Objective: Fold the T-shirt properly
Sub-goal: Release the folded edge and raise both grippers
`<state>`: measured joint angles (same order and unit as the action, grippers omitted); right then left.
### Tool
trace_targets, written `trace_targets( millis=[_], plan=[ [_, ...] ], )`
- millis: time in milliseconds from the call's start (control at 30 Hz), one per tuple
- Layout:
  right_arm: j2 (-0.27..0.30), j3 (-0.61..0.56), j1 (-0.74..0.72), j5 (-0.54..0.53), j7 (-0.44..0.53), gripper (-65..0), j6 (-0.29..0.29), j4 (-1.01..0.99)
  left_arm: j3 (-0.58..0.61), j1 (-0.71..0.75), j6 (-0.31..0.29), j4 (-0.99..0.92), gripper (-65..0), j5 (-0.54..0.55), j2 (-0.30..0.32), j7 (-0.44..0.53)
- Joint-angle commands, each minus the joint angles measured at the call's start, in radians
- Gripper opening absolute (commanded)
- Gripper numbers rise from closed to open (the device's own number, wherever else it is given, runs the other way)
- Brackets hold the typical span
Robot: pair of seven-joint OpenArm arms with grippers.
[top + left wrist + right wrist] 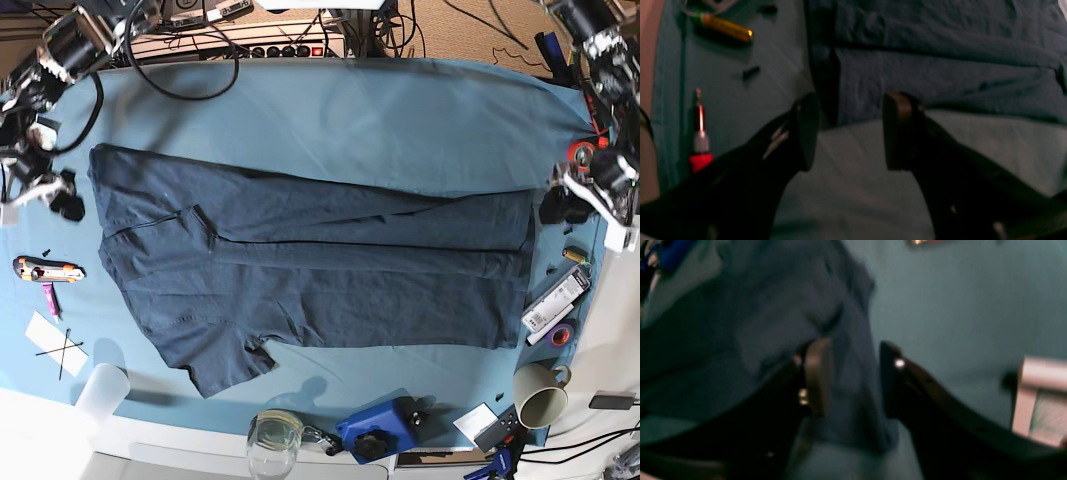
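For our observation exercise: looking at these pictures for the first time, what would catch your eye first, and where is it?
The T-shirt dominates: dark navy, spread partly folded across the middle of the teal tablecloth. Next come the arms at either side, the left end effector open just off the shirt's edge, the right end effector with nothing between its fingers. Small clutter rings the cloth, notably a mug at the near right corner of the base view.

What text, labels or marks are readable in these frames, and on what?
No words or numbers can be read in any view.
"X": a hand-drawn cross on the white paper slip.
Flat label-bearing item by the T-shirt: print too small to read.
Wrist views: too blurred for any text.
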<state>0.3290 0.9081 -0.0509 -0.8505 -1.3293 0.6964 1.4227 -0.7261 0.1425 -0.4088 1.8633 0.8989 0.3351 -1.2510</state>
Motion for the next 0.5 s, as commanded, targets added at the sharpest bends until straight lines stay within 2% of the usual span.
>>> trace_targets(
  millis=[0,133,300,467],
  plan=[
    [0.020,0.002,0.009,-0.031,0.015,-36.9,0.002,0.017,-0.009,0.012,-0.005,0.028,-33.4,0.022,0.017,0.021],
    [0.020,0.003,0.078,-0.032,0.014,-35.6,0.002,0.017,-0.010,0.072,-0.008,0.040,-33.4,0.022,0.016,0.021],
    [0.018,0.003,0.087,-0.028,0.032,-35.6,0.002,0.016,-0.010,0.093,-0.008,0.040,-33.4,0.022,0.014,0.021],
    [0.018,0.003,0.087,0.096,0.085,-35.6,-0.031,-0.026,-0.009,0.093,-0.008,0.040,-33.4,0.022,0.014,0.028]
  ],
)
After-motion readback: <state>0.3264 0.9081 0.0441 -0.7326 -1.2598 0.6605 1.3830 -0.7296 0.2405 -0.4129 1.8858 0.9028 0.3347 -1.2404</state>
